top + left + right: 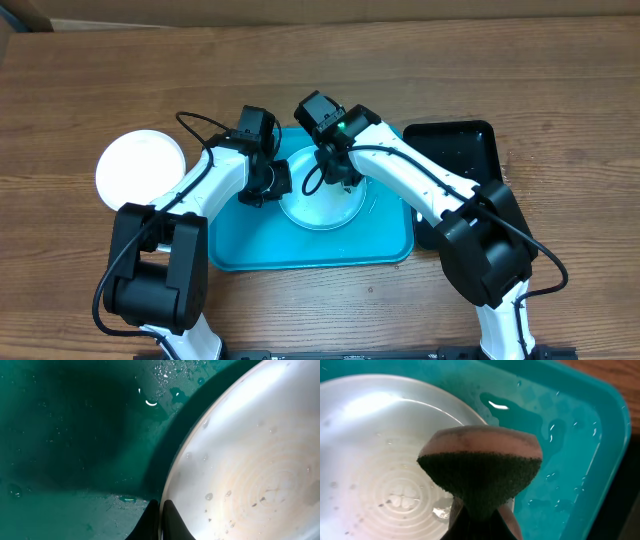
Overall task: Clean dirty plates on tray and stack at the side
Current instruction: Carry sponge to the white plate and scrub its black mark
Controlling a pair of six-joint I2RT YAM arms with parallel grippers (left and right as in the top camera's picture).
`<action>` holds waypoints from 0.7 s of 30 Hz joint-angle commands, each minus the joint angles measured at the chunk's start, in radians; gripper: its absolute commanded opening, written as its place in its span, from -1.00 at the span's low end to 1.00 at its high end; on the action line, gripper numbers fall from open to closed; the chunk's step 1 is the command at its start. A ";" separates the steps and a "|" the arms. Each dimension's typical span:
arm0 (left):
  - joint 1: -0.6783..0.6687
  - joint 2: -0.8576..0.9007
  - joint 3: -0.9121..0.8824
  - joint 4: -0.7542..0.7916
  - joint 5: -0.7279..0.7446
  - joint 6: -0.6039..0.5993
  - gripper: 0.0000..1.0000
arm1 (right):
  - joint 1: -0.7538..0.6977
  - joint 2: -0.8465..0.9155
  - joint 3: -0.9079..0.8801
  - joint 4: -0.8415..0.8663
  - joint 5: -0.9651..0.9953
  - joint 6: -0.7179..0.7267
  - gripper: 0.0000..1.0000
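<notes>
left hand [160, 521] tight on plate [250, 455] rim in tray [75, 435], right hand [481, 521] tight around sponge [480, 467] above it

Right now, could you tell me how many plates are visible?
2. One white plate sits on the table beside the tray; another plate lies inside it. Arms may hide more.

I am seeing the pale round plastic plate [380, 450] beneath my right pincer [482, 512] showing whitish, with faint concentric rings and small dark specks at its middle. The two-layer block sponge [480, 475] pinched in that pincer is showing pinkish-tan above and dark green below. Around my left pincer [160, 510], the large turquoise rectangular plastic tray [75, 435] is glistening teal, dotted with clear droplets.
</notes>
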 commanded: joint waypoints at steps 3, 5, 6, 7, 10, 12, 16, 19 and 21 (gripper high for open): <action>-0.005 -0.032 -0.009 -0.003 -0.014 -0.004 -0.92 | -0.003 0.011 -0.060 0.043 0.061 0.049 -0.93; -0.005 -0.032 -0.009 -0.003 -0.014 -0.004 -0.92 | -0.003 0.019 -0.065 0.045 0.071 0.053 -0.93; -0.005 -0.032 -0.009 -0.003 -0.014 -0.004 -0.92 | -0.003 0.025 -0.065 0.045 0.069 0.053 -0.93; -0.005 -0.032 -0.009 -0.003 -0.014 -0.004 -0.92 | -0.003 0.030 -0.065 0.045 0.063 0.053 -0.93; -0.005 -0.032 -0.009 -0.003 -0.014 -0.004 -0.92 | -0.003 0.039 -0.066 0.045 0.056 0.063 -0.93; -0.005 -0.032 -0.009 -0.003 -0.014 -0.004 -0.92 | -0.003 0.045 -0.066 0.048 0.055 0.071 -0.93; -0.005 -0.032 -0.009 -0.003 -0.014 -0.004 -0.92 | -0.003 0.060 -0.066 0.050 0.039 0.071 -0.93; -0.005 -0.032 -0.009 -0.003 -0.014 -0.003 -0.92 | -0.003 0.077 -0.066 0.049 0.014 0.071 -0.93; -0.005 -0.032 -0.009 -0.003 -0.014 -0.003 -0.92 | -0.003 0.092 -0.066 0.050 -0.002 0.071 -0.93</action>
